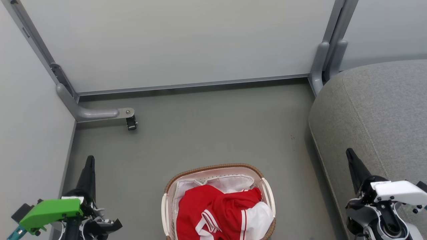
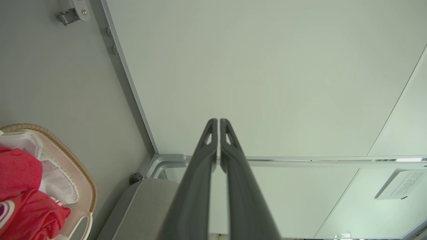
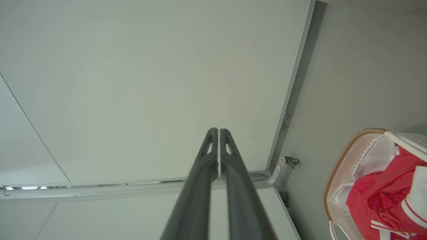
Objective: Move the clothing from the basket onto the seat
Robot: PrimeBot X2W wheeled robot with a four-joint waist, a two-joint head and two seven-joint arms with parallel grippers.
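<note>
Nearest, at the middle of the scene's near edge, the basket (image 1: 213, 167) stands on the grey floor (image 1: 206, 126). The red clothing (image 1: 220, 213), with its white panels and stripe trim, lies bunched inside it, heaped toward the near side. A white liner (image 1: 233, 182) shows behind the clothing along the basket's far wall.

The left end effector (image 1: 90, 159) hangs over the floor to the left of the basket, well apart from it. Its two dark fingers are pressed together with nothing between them. The right end effector (image 1: 349, 152) is to the right, its fingers likewise closed on nothing, with the tip in front of the seat (image 1: 377, 110).

The seat fills the right side, its rounded corner near the basket but apart from it, and nothing lies on the part in view.

Farther off, a caster foot (image 1: 131, 122) sits on the floor at the left. Pale partition panels (image 1: 180, 40) close off the far side.
</note>
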